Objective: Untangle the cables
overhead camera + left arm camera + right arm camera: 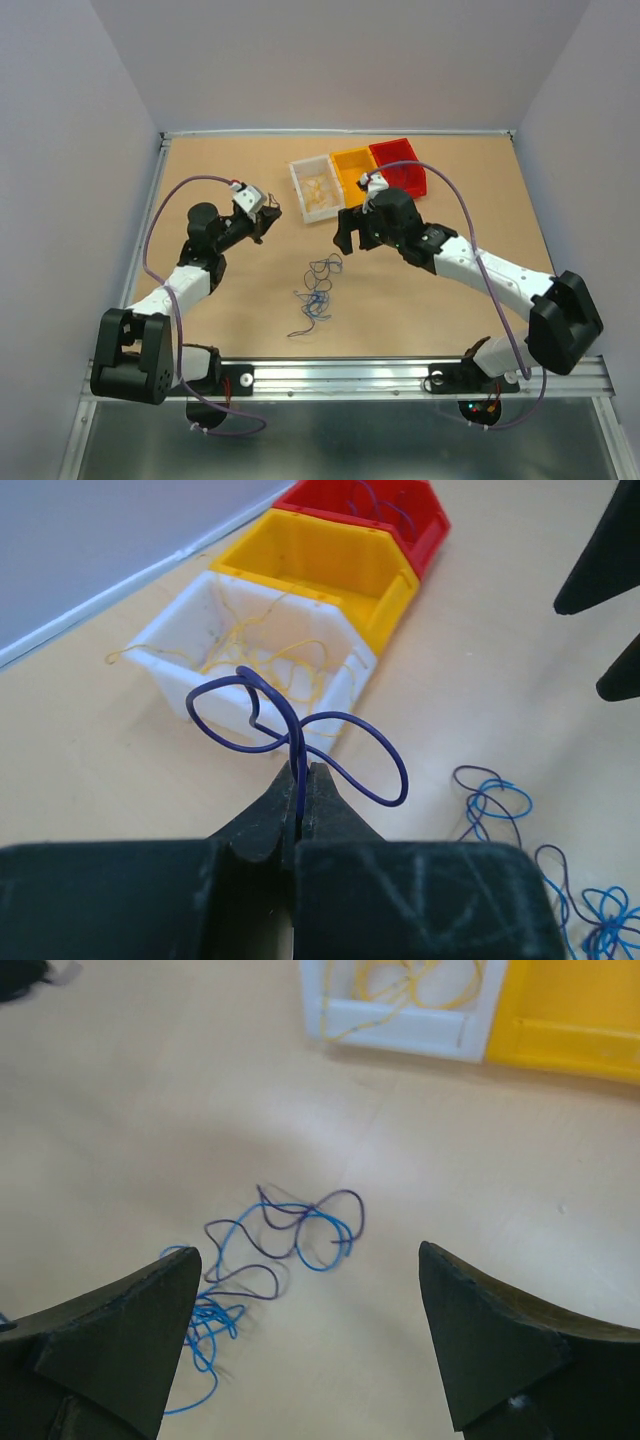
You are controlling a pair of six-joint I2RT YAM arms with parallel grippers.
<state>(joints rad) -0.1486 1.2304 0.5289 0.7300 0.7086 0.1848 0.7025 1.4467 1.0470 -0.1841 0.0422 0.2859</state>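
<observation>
Blue and purple cables lie tangled mid-table; the same heap shows in the right wrist view and at the lower right of the left wrist view. My left gripper is raised left of the bins. In its own view the left gripper is shut on one looped purple cable, lifted free of the heap. My right gripper hovers just above and behind the heap. Seen from its wrist, the right gripper stands wide open with nothing between its fingers. Yellow cables lie in the white bin.
Three small bins stand in a row at the back: a white bin, a yellow bin and a red bin. The red bin holds purple wire. Grey walls close the table on three sides.
</observation>
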